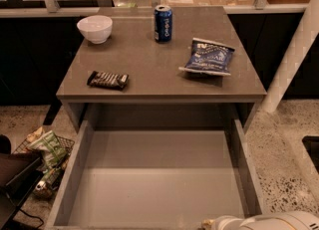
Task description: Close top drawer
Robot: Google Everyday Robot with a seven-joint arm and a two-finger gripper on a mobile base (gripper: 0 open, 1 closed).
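Observation:
The top drawer [154, 174] is pulled far out from under the grey counter, and its plain grey inside holds nothing. Its front edge runs along the bottom of the camera view, so the front panel and handle are hidden. My gripper [212, 223] shows only as a white wrist and arm at the bottom right, at the drawer's front edge. Its fingers are out of sight below the frame.
On the counter top [159, 59] stand a white bowl [94, 28], a blue soda can [163, 23], a blue chip bag [208, 57] and a dark snack bar [107, 79]. A wire basket of snack packets [45, 157] sits on the floor left. A white post [291, 59] stands right.

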